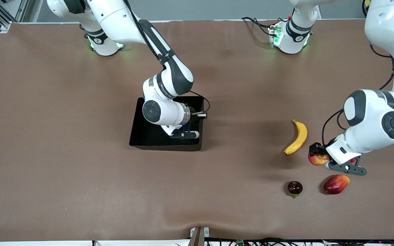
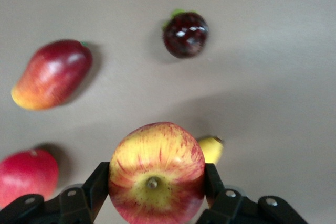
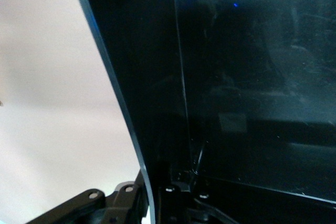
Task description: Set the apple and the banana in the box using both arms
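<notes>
The apple [image 1: 317,160], red with yellow streaks, sits between the fingers of my left gripper [image 1: 321,155] near the left arm's end of the table. In the left wrist view the fingers [image 2: 97,184] press both sides of the apple [image 2: 156,171]. The yellow banana [image 1: 298,137] lies on the table beside the apple, toward the box; only its tip [image 2: 211,149] shows in the left wrist view. The black box [image 1: 165,147] stands mid-table. My right gripper [image 1: 185,134] is at the box's wall toward the left arm's end, and the jaws [image 3: 152,198] straddle that wall [image 3: 236,77].
A dark red-orange mango-like fruit [image 1: 336,184] and a small dark round fruit with a green tip [image 1: 294,188] lie nearer the front camera than the apple. A plain red round fruit [image 2: 26,174] lies close beside the left gripper, mostly hidden in the front view.
</notes>
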You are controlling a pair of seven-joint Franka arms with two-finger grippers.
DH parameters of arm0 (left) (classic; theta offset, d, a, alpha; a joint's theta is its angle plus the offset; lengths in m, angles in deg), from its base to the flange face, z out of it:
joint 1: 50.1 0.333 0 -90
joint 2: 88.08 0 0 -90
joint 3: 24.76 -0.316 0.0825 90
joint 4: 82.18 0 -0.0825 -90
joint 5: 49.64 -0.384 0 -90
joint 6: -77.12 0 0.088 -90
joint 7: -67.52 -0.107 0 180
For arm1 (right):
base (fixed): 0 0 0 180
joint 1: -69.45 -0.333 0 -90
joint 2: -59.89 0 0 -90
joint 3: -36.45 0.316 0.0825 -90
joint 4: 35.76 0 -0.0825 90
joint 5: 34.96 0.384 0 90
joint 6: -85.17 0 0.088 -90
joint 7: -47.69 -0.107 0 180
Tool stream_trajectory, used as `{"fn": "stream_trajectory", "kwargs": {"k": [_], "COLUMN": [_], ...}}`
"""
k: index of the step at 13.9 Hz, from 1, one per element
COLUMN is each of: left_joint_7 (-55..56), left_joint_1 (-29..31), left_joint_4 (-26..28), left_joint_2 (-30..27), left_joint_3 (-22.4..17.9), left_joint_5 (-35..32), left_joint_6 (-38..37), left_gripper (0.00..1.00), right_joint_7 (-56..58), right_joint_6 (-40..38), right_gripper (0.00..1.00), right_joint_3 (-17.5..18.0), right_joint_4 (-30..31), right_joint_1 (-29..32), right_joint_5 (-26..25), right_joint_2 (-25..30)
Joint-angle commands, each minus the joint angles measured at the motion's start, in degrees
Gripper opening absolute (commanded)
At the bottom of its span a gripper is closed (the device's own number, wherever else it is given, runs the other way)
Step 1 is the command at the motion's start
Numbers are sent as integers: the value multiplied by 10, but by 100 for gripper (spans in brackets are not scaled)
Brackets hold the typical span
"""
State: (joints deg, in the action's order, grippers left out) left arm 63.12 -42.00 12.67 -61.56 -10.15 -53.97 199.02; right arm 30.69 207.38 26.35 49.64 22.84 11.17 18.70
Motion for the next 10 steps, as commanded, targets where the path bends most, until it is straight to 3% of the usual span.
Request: {"fn": "stream_trajectory", "kwargs": {"k": [1,2,4,7,10], "left_joint_7": [72,101,172,278,365], "left_joint_1": [0,0,-1,-4,-36], "left_joint_4": [10,10,12,13,11], "left_joint_2": [-36,-42,-50,-52,-51], "left_joint_3": [36,51,86,136,153], "left_joint_5": [-11,-11,-12,-12,-12], "left_joint_6": [-59,-73,-97,-107,-109], "left_gripper": [0,0,0,0,0], "right_joint_7": [13,14,23,25,31], "right_joint_6": [24,24,23,-6,-82], "right_gripper": [66,82,87,91,92], "right_joint_3": [-1,-1,-1,-2,-4], "right_joint_4": [-2,-2,-2,-3,-4], "right_joint_1": [-11,-11,-9,18,60], "right_joint_5": [29,29,28,25,-2], "right_joint_2": [-13,-13,-9,12,45]}}
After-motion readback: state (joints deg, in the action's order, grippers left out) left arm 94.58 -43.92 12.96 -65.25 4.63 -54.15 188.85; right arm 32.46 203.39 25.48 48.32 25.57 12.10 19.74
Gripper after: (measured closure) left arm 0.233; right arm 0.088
